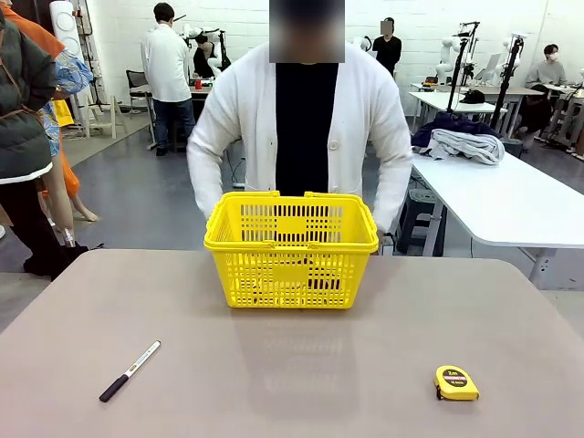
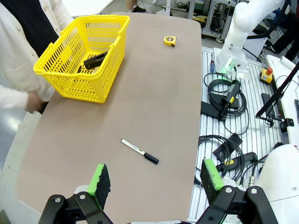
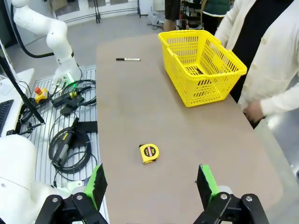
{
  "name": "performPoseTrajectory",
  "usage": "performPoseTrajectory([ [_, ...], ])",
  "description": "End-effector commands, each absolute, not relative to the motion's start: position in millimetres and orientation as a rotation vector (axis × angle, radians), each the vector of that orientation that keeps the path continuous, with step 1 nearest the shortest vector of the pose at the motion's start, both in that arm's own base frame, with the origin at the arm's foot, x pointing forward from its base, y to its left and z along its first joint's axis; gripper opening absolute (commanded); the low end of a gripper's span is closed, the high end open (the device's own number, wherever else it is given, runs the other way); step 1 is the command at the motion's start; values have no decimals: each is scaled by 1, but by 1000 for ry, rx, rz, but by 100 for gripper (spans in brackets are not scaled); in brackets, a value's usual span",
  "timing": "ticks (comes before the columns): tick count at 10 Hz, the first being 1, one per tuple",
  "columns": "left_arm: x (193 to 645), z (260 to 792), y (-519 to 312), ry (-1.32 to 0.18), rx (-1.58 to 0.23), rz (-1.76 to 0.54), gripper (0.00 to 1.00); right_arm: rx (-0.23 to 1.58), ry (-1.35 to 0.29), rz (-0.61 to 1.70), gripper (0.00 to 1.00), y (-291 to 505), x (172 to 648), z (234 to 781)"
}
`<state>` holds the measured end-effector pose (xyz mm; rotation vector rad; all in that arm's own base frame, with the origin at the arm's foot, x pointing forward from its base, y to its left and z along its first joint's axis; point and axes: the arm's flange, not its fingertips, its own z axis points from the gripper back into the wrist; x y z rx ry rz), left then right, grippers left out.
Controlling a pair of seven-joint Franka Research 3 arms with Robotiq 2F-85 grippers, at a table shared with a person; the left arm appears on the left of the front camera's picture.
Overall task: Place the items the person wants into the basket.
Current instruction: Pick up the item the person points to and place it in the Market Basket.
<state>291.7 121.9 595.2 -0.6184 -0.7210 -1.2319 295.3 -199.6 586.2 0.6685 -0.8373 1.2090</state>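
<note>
The yellow basket (image 1: 291,250) (image 2: 81,53) (image 3: 201,63) stands at the far middle of the table, right in front of the person (image 1: 306,128) in the white cardigan, whose hands hang behind the table edge. In the left wrist view a black stapler (image 2: 96,60) lies inside the basket with other dark shapes I cannot make out. My left gripper (image 2: 154,179) is open high above the near left of the table. My right gripper (image 3: 152,184) is open above the near right, with nothing between its fingers.
A white-barrelled marker (image 1: 129,370) (image 2: 139,151) (image 3: 128,59) with a black cap lies on the near left of the table. A small yellow tape measure (image 1: 455,382) (image 2: 170,40) (image 3: 149,153) sits near right. Cables lie on the slatted metal platform beside the table in both wrist views.
</note>
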Motion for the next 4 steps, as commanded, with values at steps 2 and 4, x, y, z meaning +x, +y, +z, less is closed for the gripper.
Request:
performPoseTrajectory([
  [2,292,596,122,-747,-629,-1246,100,683,-874,1217,100,-197,296,582],
  [4,292,596,122,-747,-629,-1246,100,683,-874,1217,100,-197,296,582],
])
